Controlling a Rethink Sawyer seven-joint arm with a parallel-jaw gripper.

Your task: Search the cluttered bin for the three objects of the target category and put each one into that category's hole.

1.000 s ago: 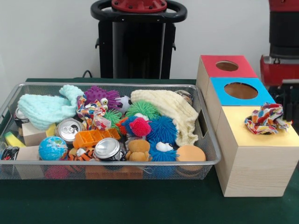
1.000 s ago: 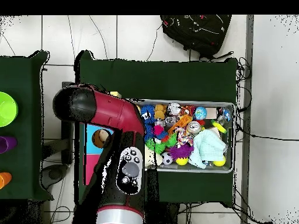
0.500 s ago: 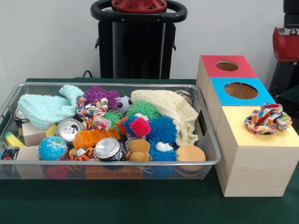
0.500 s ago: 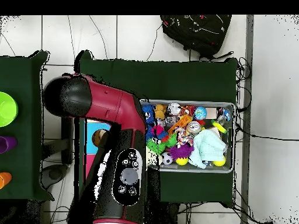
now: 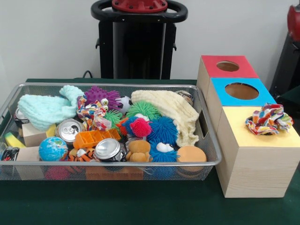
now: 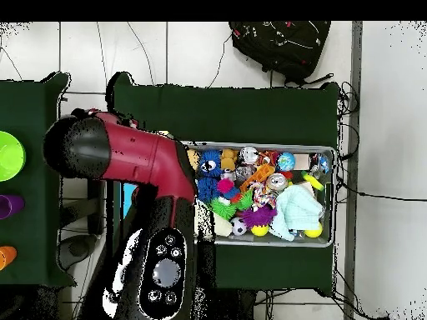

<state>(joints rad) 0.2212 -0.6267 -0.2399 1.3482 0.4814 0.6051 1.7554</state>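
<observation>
The wire mesh bin stands at the left, full of toys. One spotted cloth knot lies on the yellow top of the nearest wooden box, and no hole shows in that top. A second spotted cloth knot lies in the bin by the purple spiky toy. A third knot is not visible. Only a red and black part of the arm shows at the right edge. In the overhead view the red arm covers the boxes. The gripper does not show.
The blue-topped box and the red-topped box stand behind the yellow one, holes open. The bin also holds spiky pom balls, cans, a globe ball, a mint cloth and a cream cloth. The pedestal stands behind.
The arm has drawn up and off to the right of the front view. The cloth knot stays on the yellow top.
</observation>
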